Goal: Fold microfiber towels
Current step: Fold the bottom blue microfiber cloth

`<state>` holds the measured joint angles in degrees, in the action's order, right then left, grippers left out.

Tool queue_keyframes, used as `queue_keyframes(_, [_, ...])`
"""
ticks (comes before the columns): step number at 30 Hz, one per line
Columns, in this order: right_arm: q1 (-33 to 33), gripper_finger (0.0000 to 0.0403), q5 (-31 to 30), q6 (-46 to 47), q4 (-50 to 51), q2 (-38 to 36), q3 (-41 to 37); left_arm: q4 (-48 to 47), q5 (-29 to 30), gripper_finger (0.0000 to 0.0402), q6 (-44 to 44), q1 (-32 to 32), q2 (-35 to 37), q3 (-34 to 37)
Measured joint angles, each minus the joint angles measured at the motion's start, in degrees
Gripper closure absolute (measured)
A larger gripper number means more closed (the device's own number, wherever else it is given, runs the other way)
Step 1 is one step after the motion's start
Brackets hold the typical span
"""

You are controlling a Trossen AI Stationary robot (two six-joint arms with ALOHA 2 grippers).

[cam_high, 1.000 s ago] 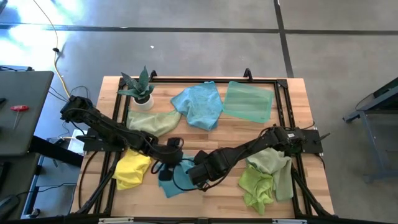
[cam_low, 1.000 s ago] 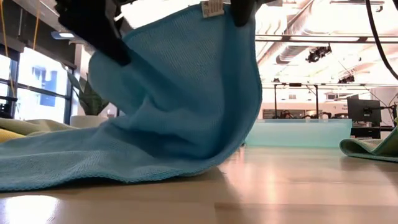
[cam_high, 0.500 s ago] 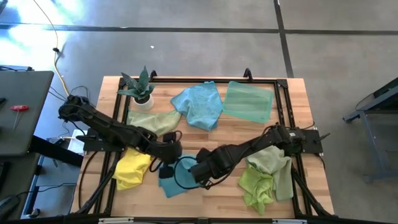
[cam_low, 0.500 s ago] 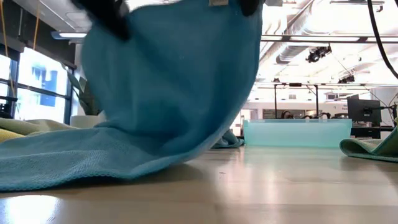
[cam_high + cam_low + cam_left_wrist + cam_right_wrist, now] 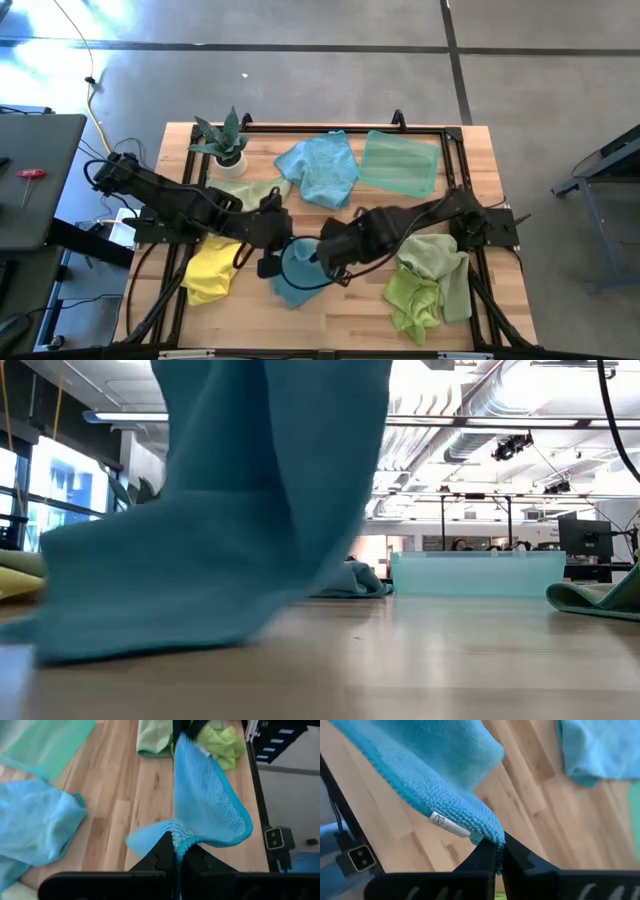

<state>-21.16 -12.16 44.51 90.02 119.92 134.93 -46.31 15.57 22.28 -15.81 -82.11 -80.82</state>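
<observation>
Blue microfiber towel (image 5: 297,272) hangs between your two grippers near the front of the wooden table (image 5: 380,205), between the yellow towel (image 5: 211,270) and the lime green towel (image 5: 412,298). Your left gripper (image 5: 272,240) is clamped on one corner, your right gripper (image 5: 322,252) on another. A small white tag (image 5: 448,824) is sewn into the pinched edge; its writing can't be read. The lower edge drags on the wood. The potted plant (image 5: 226,142) sits at the table's back left corner.

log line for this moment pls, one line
step: lifting for fold | left gripper: shut on blue towel corner | right gripper: shut on the other corner | towel: hanging between both, lower edge on table
</observation>
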Motion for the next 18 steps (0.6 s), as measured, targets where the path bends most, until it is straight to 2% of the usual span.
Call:
queue_keyframes(5, [1.1, 0.0403, 0.6, -6.1, 0.0, -3.8, 0.0, -0.5, 0.0, 0.0402, 4.0, 0.0, 0.0, 0.0])
queue_keyframes(13, [2.8, 0.0403, 1.9, -12.8, 0.0, -8.3, 0.0, 3.9, -1.8, 0.0402, 7.0, 1.9, -0.1, 0.0])
queue_keyframes(18, [3.6, 0.0403, 3.9, -16.3, 0.0, -9.1, 0.0, 4.0, -0.8, 0.0402, 6.9, 3.0, -0.6, -3.5])
